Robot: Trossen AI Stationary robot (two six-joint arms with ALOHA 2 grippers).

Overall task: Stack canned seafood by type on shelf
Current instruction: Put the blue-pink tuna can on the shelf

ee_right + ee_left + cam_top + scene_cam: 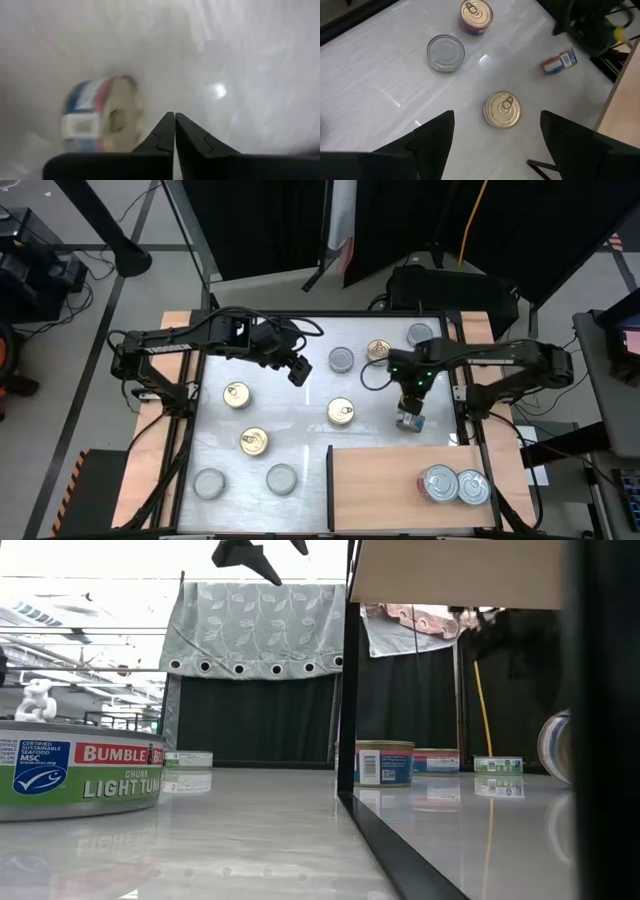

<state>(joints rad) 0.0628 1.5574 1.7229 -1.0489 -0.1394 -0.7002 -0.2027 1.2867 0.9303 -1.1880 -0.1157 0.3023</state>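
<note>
— Nearest the low camera sits a Bumble Bee light tuna tin, filling the near left of the white tabletop. Where are the pincers?

— Right gripper hangs above the table just behind the shelf, its fingers pressed together on nothing. A blue-and-red tin stands on its edge directly beneath and slightly in front of it, apart from the fingertips.

— And the other arm?

— Left gripper is raised over the middle of the table, fingers spread wide and empty. A gold-topped tin lies ahead of it, between the two fingers as its wrist camera sees them; a silver-topped tin and another gold one lie farther out.

— Anything on the shelf?

— Two silver tins, touching side by side, well in front of the right gripper. More tins lie scattered on the table near the left gripper's side, gold and silver alike.
</note>
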